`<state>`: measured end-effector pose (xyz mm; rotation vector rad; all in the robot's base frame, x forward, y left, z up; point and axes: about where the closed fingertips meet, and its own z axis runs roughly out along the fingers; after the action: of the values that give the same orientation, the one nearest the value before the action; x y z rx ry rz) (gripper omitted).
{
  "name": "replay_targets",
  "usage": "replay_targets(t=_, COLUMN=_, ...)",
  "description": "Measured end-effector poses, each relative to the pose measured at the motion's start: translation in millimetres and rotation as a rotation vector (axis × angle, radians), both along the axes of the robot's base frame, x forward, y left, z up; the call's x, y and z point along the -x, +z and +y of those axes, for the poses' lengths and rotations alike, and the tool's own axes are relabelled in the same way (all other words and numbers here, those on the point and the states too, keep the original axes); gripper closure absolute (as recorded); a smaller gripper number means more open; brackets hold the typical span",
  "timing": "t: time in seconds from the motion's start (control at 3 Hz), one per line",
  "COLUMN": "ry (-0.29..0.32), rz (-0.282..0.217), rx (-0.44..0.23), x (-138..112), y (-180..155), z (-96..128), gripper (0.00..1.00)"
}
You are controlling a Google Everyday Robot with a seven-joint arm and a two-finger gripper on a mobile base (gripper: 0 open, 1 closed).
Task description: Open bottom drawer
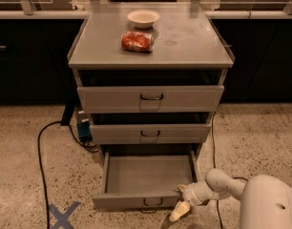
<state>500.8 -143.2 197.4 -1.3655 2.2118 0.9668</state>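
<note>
The bottom drawer (146, 178) of a grey metal cabinet is pulled out, showing an empty shallow grey tray. Its narrow front panel (131, 202) carries a small dark wire handle (152, 203) at centre. My gripper (181, 208) is at the drawer's front right corner, just right of the handle, with pale fingers pointing down and left. My white arm (222, 185) reaches in from the lower right. The mid-sized drawer (150, 133) and the tallest drawer (151, 98) above are pushed in.
A white bowl (143, 17) and a red can (137, 41) sit on the cabinet top (193, 42). A black cable (41, 166) runs over the speckled floor at left. A blue tape cross (63, 214) marks the floor at lower left. Dark cabinets stand behind.
</note>
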Motion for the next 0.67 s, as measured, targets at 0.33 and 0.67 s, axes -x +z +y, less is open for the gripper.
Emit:
replay_targets(t=0.33, ry=0.044, rz=0.010, rx=-0.008, x=17, y=4, z=6, gripper=0.00)
replay_targets(t=0.67, ry=0.082, rz=0.036, rx=-0.026, x=44, y=15, z=6, gripper=0.00)
